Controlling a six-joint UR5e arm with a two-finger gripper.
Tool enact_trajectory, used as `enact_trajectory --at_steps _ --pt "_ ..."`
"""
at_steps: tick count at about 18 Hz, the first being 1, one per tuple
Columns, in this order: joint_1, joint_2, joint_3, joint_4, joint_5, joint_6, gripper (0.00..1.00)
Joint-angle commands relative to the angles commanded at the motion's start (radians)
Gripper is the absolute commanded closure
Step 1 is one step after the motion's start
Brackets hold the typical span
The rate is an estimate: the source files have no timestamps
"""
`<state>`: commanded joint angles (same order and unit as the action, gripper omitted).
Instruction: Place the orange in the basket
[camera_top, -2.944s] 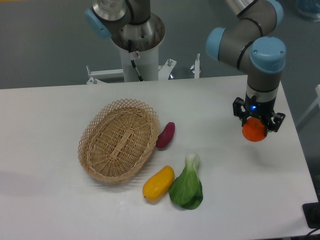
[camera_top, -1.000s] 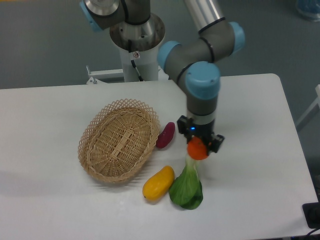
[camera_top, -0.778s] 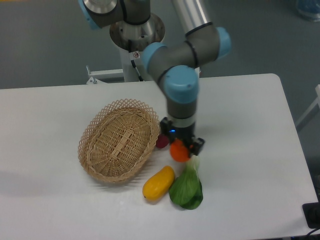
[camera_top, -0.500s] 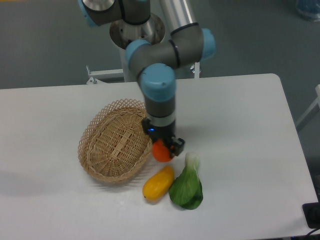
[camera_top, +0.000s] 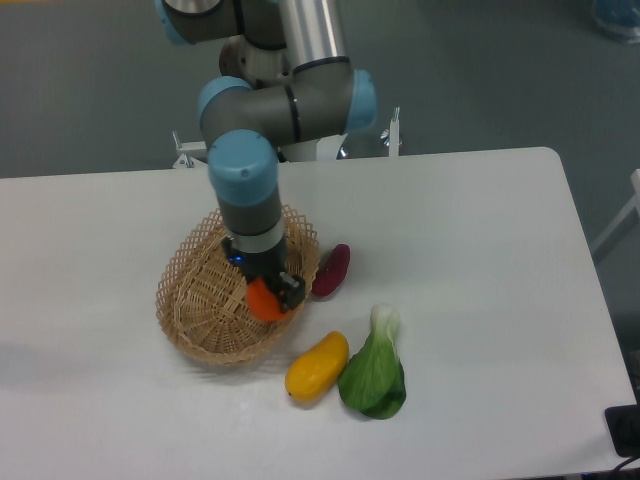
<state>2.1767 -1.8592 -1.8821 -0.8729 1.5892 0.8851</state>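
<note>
The orange (camera_top: 262, 300) is a small bright orange ball held in my gripper (camera_top: 264, 295), which is shut on it. The gripper hangs over the inside of the tan woven wicker basket (camera_top: 195, 310), toward its right half, and hides part of the basket floor. The orange hangs clear of the basket floor. The arm comes down from the upper middle of the view.
A dark purple sweet potato (camera_top: 331, 270) lies just right of the basket. A yellow mango-like fruit (camera_top: 316, 366) and a green bok choy (camera_top: 375, 367) lie in front of it. The robot base (camera_top: 270, 60) stands behind the white table (camera_top: 480, 250).
The gripper has carried the orange from the right side of the table leftward, past the bok choy and sweet potato, to above the inside of the basket.
</note>
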Motion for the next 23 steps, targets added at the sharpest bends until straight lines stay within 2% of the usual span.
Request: enact_trajectory --at_steps 5,6,7,14,23 --pt "-0.014 -0.002 -0.002 -0.002 -0.002 -0.014 0.27" --pt "-0.014 -0.003 -0.002 0.0 -0.005 -0.008 0.17" --pt "-0.014 -0.003 -0.002 0.0 -0.005 -0.003 0.0" --pt "-0.006 0.02 0.011 -0.003 -0.009 -0.006 0.0" --pt "0.17 0.034 0.037 -0.002 -0.005 0.037 0.0"
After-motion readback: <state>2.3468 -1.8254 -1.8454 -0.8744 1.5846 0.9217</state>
